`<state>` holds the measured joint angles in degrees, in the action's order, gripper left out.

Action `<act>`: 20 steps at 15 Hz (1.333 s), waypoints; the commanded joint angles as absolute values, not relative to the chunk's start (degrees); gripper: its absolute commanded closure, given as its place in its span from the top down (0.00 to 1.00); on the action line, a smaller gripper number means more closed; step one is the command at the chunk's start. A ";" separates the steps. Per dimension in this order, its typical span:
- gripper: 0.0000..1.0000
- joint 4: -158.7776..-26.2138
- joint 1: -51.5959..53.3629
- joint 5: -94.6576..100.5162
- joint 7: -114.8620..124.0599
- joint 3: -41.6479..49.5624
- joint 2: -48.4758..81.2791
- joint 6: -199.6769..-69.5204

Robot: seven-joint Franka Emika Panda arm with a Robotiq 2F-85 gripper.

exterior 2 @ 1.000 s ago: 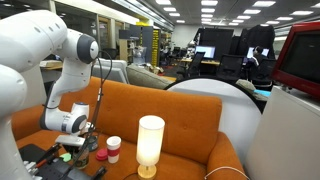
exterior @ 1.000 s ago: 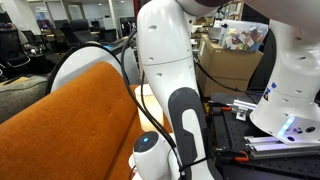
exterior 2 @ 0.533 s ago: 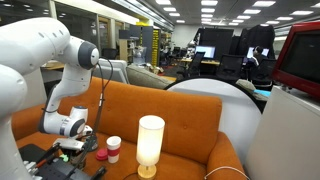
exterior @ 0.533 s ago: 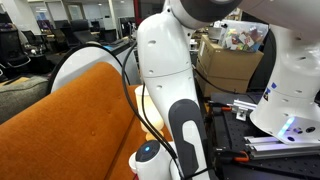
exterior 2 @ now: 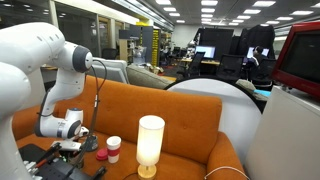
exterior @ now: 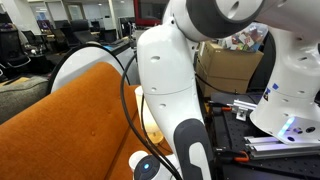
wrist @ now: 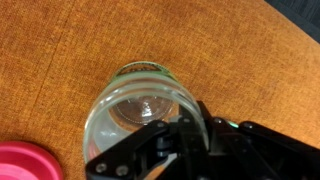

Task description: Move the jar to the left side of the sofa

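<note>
Well, the sofa (exterior 2: 180, 115) takes up most of the scene: burnt-orange woven fabric, a rounded back, a flat seat serving as the surface. In the wrist view that weave fills the frame, coarse and evenly textured.

Next in bulk is the arm (exterior: 170, 70), glossy white with smooth rounded joints. In an exterior view it stands so close to the camera that it blocks nearly everything on the seat. In an exterior view (exterior 2: 40, 60) it bends down from one side instead, and the seat lies open to sight.

From there a tall cylinder (exterior 2: 150, 143) shows, glowing white and standing upright. Just beside it sits a white cup with a red band around it. It is upright on the seat, between the cylinder and the end effector (exterior 2: 73, 143), and apart from the latter.

Only the wrist view shows a clear round glass (wrist: 140, 108) from above, with a green band at its rim, just ahead of the dark end effector. A pink rounded thing (wrist: 25, 162) sits at the frame's edge. The end effector is clenched on the glass.
</note>
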<state>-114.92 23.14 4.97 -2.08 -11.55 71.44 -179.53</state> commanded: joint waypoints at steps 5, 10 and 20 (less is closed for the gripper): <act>0.54 -112.65 28.49 4.79 -0.28 -6.96 70.69 -178.71; 0.88 -113.90 29.21 4.75 0.30 -6.17 68.68 -179.52; 1.00 -118.79 29.88 4.37 1.32 -5.55 63.03 -180.91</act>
